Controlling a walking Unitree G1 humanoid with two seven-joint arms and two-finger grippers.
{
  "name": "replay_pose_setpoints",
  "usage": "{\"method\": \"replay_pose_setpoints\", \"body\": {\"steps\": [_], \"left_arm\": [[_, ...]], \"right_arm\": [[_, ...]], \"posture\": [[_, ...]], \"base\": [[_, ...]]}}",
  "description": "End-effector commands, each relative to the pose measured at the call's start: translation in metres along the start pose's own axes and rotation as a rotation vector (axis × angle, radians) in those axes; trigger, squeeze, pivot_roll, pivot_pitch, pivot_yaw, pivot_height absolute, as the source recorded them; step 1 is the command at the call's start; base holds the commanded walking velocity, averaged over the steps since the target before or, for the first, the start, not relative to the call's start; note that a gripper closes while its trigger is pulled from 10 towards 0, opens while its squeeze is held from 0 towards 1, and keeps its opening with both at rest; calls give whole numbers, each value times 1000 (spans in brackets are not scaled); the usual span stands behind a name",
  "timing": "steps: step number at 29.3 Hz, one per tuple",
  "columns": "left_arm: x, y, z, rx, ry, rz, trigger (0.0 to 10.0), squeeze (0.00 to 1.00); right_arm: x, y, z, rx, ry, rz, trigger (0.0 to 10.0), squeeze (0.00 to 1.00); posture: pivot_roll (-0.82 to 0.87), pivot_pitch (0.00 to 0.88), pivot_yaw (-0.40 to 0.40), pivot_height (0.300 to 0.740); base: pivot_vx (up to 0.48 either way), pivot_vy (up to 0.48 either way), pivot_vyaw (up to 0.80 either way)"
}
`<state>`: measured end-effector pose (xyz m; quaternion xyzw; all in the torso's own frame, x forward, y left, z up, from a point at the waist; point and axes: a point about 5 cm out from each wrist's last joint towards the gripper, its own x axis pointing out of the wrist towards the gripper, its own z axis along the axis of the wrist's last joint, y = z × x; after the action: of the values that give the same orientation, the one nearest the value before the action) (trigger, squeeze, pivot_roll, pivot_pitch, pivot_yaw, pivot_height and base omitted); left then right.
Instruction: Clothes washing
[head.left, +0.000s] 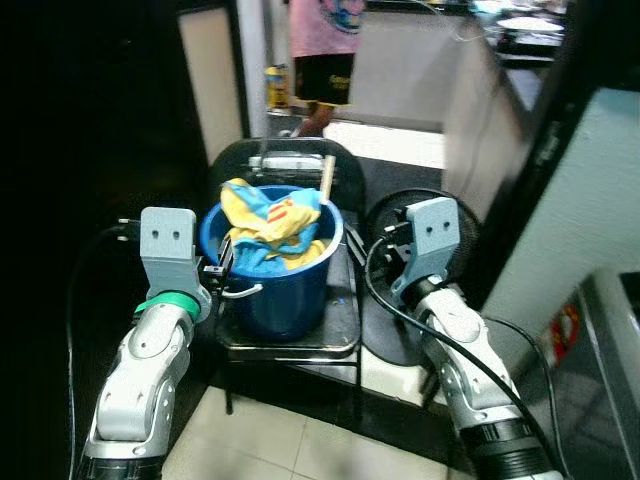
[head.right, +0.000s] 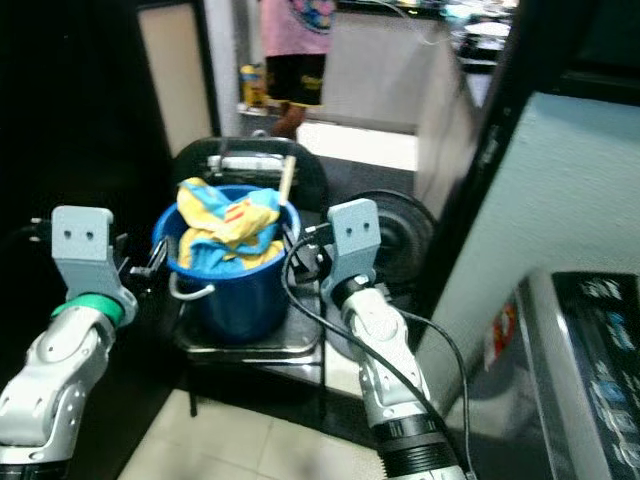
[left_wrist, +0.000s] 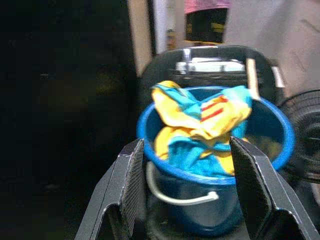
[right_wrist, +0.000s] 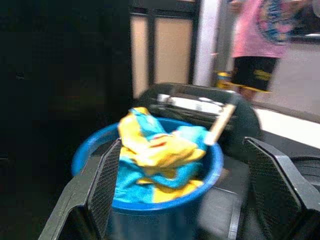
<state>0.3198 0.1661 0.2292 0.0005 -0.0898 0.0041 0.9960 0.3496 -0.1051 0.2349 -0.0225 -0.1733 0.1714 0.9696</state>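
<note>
I'm holding the left claw (left_wrist: 182, 187) and right claw (right_wrist: 182, 192), both wide open and empty, flanking the blue bucket (head.left: 275, 290); its soft clothes (head.left: 270, 225) look light, so I'm favouring the rigid rim.

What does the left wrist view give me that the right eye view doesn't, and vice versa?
Left wrist view alone: the left fingers, open, framing the blue bucket's near rim. Right eye view alone: the right gripper beside the bucket and the washing machine on the robot's right. Both: the yellow and blue clothes in the bucket, the black chair under it, a person behind.
</note>
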Motion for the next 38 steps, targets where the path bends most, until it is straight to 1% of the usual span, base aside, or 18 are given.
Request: {"method": "replay_pose_setpoints", "body": {"steps": [1, 2, 5, 8, 10, 14, 18, 30, 33, 38], "left_arm": [[-1, -3, -4, 3, 19, -8, 10000, 0], [-1, -3, -2, -6, 17, -9, 10000, 0], [0, -2, -3, 1, 23, -15, 10000, 0], [0, -2, -3, -3, 16, -24, 10000, 0], [1, -5, -3, -26, 11, -43, 10000, 0], [2, -6, -3, -29, 10, -48, 10000, 0], [5, -8, 0, -29, 7, -44, 10000, 0], [5, -8, 0, -35, 1, -41, 10000, 0], [6, -12, 3, -49, -14, -56, 10000, 0], [7, -13, 4, -55, -19, -61, 10000, 0]], "right_arm": [[-2, -5, -3, 7, 13, -12, 10000, 0], [-2, -5, -3, 37, 13, -14, 10000, 0], [-1, -6, -3, 59, 17, -24, 10000, 0], [-1, -6, -2, 60, 17, -28, 10000, 0], [0, -7, -1, 50, 16, -33, 10000, 0], [0, -8, -1, 45, 16, -34, 10000, 0], [0, -8, -1, 43, 19, -28, 10000, 0], [1, -6, -1, 43, 20, -16, 10000, 0], [1, -5, 0, 40, 21, -6, 10000, 0], [1, -5, 0, 40, 22, -6, 10000, 0]], "posture": [[93, 29, 32, 740], [92, 29, 32, 740], [86, 24, 32, 740], [77, 22, 34, 740], [61, 15, 37, 740], [54, 16, 34, 740], [54, 13, 28, 740], [40, 3, 19, 740], [40, 0, 17, 740], [44, 0, 16, 740]], "base": [[0, 0, 800], [0, 0, 0], [0, 0, 0], [0, 0, 0], [0, 0, 0], [0, 0, 0], [293, 0, 0], [331, 0, 0], [354, 0, 0], [388, 0, 0]]}}
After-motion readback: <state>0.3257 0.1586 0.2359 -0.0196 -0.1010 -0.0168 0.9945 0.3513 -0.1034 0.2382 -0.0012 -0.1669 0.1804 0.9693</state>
